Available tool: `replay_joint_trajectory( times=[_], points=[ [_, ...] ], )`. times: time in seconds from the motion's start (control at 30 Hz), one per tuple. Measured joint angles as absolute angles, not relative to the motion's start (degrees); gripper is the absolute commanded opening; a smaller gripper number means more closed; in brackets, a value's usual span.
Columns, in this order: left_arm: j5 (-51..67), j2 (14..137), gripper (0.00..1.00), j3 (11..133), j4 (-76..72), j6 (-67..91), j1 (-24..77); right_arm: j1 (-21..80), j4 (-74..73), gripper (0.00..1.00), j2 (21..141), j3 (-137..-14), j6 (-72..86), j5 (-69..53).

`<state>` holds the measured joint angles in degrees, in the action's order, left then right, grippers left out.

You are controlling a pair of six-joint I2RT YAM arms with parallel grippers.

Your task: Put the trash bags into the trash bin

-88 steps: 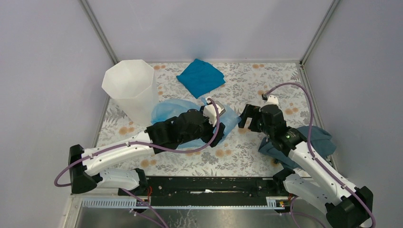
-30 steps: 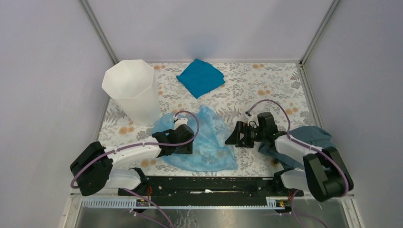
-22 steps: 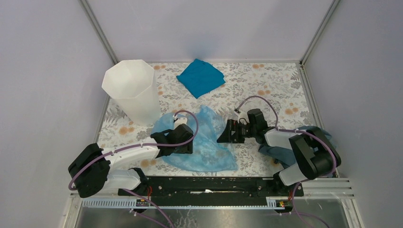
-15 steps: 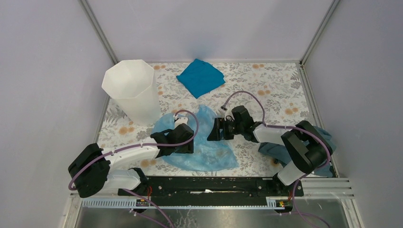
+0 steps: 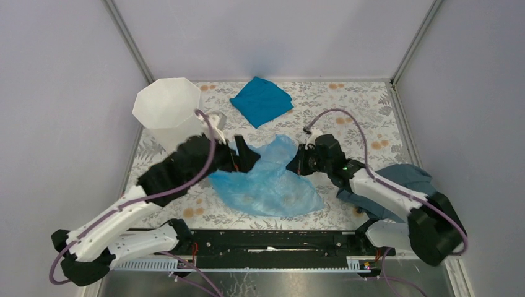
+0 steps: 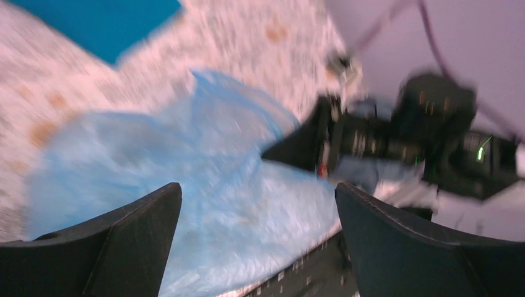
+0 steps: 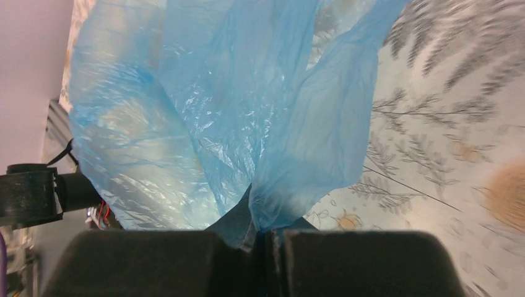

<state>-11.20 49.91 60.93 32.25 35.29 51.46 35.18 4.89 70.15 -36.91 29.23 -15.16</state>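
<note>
One tall white trash bin (image 5: 166, 111) stands at the table's far left. Near it, the blue trash bag (image 5: 269, 185) lies spread out, its right edge pinched in the clenched right gripper (image 7: 259, 238). The left gripper (image 5: 243, 157) hangs splayed above it, grasping nothing.

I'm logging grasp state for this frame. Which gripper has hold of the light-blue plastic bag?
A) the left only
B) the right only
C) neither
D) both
B: the right gripper is shut on a bunched edge of the trash bag, while the left gripper hangs above the bag with its jaws wide apart and nothing between them.
</note>
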Motion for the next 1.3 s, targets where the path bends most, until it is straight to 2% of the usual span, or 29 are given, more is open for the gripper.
replay_joint_trajectory(
  times=[0.13,0.3,0.5,0.73,0.9,1.0,1.17,1.3],
  points=[
    [-25.0,54.8,0.99,78.1,38.6,32.1,51.4,35.2,-3.6,0.00,59.8,-39.1,27.1,-9.3],
    [-42.1,68.9,0.99,92.3,45.9,27.8,46.5,35.2,-12.1,0.00,48.1,-41.5,25.2,-4.4],
    [-47.5,84.7,0.99,96.1,49.1,22.9,38.1,35.2,-18.2,0.00,39.1,-43.2,23.6,0.1],
    [-50.8,88.7,0.97,96.4,49.2,19.2,33.1,35.2,-21.9,0.00,37.6,-43.3,22.7,1.1],
    [-46.4,88.6,0.80,95.5,46.8,18.1,27.6,35.2,-22.8,0.00,37.9,-43.3,22.1,1.5],
    [-41.2,88.4,0.65,93.6,45.4,17.5,24.3,35.2,-23.0,0.00,37.8,-43.3,22.0,1.6],
    [-37.2,88.4,0.32,92.8,44.6,16.7,23.5,35.2,-24.1,0.00,37.2,-44.1,21.6,2.0],
    [-34.2,87.8,0.17,91.9,43.7,15.4,23.6,35.2,-24.1,0.00,35.5,-45.5,21.0,2.5]
  ],
)
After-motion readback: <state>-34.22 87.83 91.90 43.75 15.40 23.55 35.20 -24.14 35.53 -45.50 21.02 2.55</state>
